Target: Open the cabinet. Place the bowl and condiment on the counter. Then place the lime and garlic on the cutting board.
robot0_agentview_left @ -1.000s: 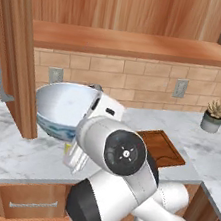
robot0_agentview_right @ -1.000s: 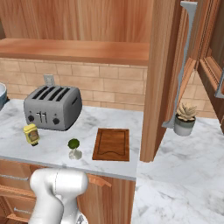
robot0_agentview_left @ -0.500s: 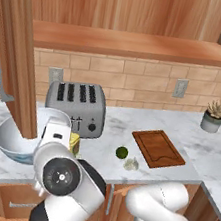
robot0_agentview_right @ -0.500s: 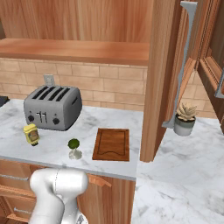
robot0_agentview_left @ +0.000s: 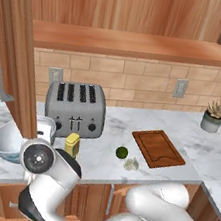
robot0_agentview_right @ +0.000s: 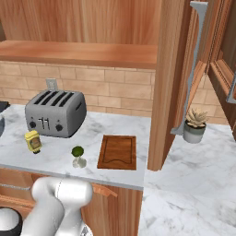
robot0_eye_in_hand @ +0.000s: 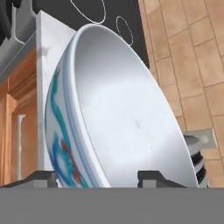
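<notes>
The white bowl [robot0_agentview_left: 7, 141] with the blue-teal pattern sits low at the left end of the marble counter [robot0_agentview_left: 193, 143], partly behind the open cabinet door [robot0_agentview_left: 14, 52]. In the hand view my gripper [robot0_eye_in_hand: 98, 177] is shut on the bowl [robot0_eye_in_hand: 122, 113], one fingertip outside its wall and one inside. The yellow condiment [robot0_agentview_left: 72, 144] [robot0_agentview_right: 33, 141] stands in front of the toaster. Further right, the lime [robot0_agentview_left: 121, 152] [robot0_agentview_right: 77, 151] and garlic [robot0_agentview_left: 131, 163] [robot0_agentview_right: 79, 162] lie on the counter just left of the cutting board [robot0_agentview_left: 157, 148] [robot0_agentview_right: 118, 151].
A silver toaster [robot0_agentview_left: 76, 108] [robot0_agentview_right: 55, 113] stands against the brick wall. A potted plant [robot0_agentview_left: 214, 116] [robot0_agentview_right: 194, 125] is at the far right. The open cabinet door [robot0_agentview_right: 175, 78] hangs over the counter. A black stovetop [robot0_eye_in_hand: 109, 17] lies beyond the bowl.
My arm has swung left and down with the bowl, from raised in front of the toaster to low at the counter's left end. Condiment, lime and garlic stayed put.
</notes>
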Tool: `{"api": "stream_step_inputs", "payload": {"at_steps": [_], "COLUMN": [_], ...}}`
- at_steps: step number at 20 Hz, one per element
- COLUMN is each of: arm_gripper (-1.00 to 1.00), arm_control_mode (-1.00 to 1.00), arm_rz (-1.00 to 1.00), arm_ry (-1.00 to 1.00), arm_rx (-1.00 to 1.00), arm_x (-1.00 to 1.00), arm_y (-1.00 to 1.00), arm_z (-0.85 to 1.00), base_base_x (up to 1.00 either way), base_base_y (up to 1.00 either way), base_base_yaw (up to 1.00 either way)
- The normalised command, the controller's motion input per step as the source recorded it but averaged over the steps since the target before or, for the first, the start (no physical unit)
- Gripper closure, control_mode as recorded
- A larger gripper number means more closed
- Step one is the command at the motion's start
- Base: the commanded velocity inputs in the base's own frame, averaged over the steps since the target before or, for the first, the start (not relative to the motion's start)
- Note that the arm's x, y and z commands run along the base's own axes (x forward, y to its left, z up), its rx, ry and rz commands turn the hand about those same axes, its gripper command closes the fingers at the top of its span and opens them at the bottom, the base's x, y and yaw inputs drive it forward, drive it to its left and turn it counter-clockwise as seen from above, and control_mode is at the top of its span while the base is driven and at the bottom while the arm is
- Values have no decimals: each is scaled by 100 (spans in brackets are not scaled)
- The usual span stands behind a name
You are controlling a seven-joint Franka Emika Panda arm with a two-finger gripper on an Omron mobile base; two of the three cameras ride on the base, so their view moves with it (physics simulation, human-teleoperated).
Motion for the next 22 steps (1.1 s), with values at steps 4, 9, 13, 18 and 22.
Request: {"api": "stream_step_inputs", "payload": {"at_steps": [4, 9, 13, 18, 22], "arm_gripper": [100, 100, 100, 100, 100], "arm_control_mode": [-100, -100, -100, -100, -100], "arm_rz": [1, 0, 0, 0, 0], "arm_ry": [6, 4, 5, 3, 4], "arm_rx": [0, 0, 0, 0, 0], "arm_x": [56, 58, 52, 47, 48], "arm_y": [55, 44, 35, 43, 44], "arm_z": [-58, -50, -48, -53, -53], "base_base_x": [0, 0, 0, 0, 0], "base_base_y": [0, 0, 0, 0, 0], "base_base_yaw": [0, 0, 0, 0, 0]}}
